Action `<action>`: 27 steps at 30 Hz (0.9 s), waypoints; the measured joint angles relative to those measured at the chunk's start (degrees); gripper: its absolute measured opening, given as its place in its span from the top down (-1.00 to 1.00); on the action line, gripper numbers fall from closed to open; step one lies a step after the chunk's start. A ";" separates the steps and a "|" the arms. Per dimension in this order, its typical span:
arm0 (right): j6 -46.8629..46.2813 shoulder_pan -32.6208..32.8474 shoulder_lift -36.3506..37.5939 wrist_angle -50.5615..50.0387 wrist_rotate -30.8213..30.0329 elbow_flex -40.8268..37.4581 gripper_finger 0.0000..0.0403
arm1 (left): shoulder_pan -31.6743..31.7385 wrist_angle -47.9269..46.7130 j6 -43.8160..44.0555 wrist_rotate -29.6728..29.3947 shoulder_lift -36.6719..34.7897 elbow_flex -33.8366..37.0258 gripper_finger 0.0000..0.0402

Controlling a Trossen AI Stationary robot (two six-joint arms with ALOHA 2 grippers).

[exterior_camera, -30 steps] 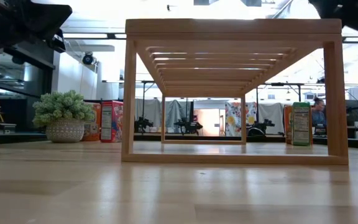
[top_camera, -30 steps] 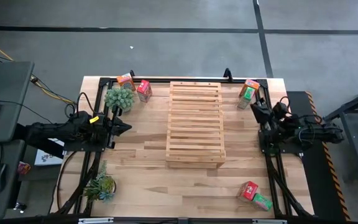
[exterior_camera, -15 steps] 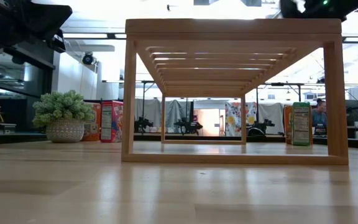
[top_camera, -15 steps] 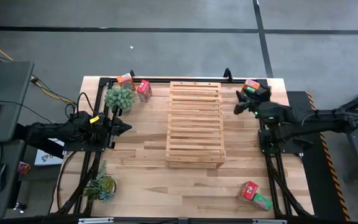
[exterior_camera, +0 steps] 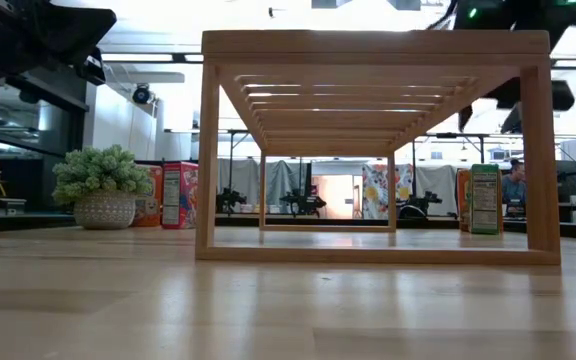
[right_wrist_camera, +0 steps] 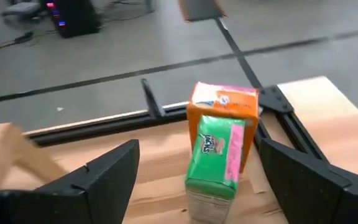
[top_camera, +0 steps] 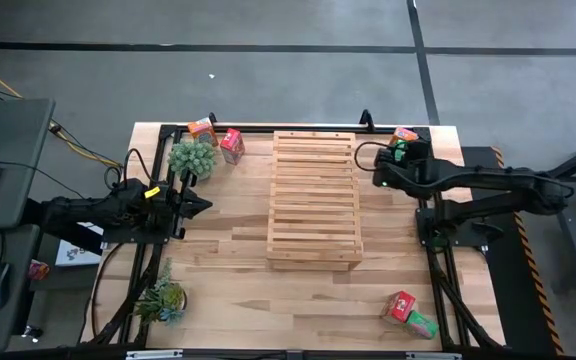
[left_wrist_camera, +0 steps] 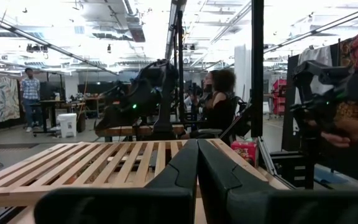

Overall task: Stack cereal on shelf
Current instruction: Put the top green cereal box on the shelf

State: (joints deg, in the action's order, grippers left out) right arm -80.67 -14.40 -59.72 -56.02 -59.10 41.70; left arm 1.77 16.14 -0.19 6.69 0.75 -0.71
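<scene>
Shelf (top_camera: pixel 313 198) lengthwise front-to-back, green cereal box (right_wrist_camera: pixel 215 163) upright

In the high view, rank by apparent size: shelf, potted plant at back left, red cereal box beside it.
1. shelf
2. potted plant
3. red cereal box

Both arms are matte black, built of chunky jointed segments. The left arm (top_camera: pixel 98 214) carries a small yellow marking near its wrist, and thin black cables loop around it. The right arm (top_camera: pixel 488 185) is slimmer along its forearm, with a green indicator light glowing on its housing. Its fingers (right_wrist_camera: pixel 107 177) are broad, flat, dark plastic wedges.
</scene>
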 joint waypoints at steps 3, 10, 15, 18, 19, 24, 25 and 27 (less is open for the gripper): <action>-0.36 -2.73 -2.31 2.60 2.14 -0.82 -0.62 | 0.01 0.00 0.00 0.01 -0.01 0.00 1.00; -0.45 -5.82 -7.17 3.95 3.17 -1.43 -0.62 | -0.01 -0.02 0.00 0.01 0.01 0.00 1.00; -2.69 -7.79 -11.12 3.84 4.20 -1.43 -0.62 | 0.01 -0.02 0.00 0.01 -0.01 0.00 1.00; -4.03 -8.79 -13.57 3.94 4.54 -1.43 -0.62 | 0.01 -0.02 0.00 0.01 0.01 0.00 1.00; -4.31 -9.07 -14.33 4.03 4.57 -1.43 -0.62 | 0.01 -0.02 0.00 0.01 0.01 0.00 1.00; -4.38 -10.84 -17.71 4.88 5.85 -1.43 -0.62 | 0.00 -0.02 0.00 0.00 0.00 0.00 1.00; -4.38 -11.18 -18.36 5.05 6.17 -1.43 -0.62 | 0.01 -0.02 0.00 -0.01 -0.01 0.00 1.00; -4.15 -11.74 -19.49 5.52 7.42 -1.43 -0.62 | 0.01 -0.02 0.00 0.00 0.00 0.00 1.00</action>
State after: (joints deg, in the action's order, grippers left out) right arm -84.82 -26.14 -79.21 -50.50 -51.68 40.27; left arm 1.78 16.12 -0.19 6.69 0.74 -0.71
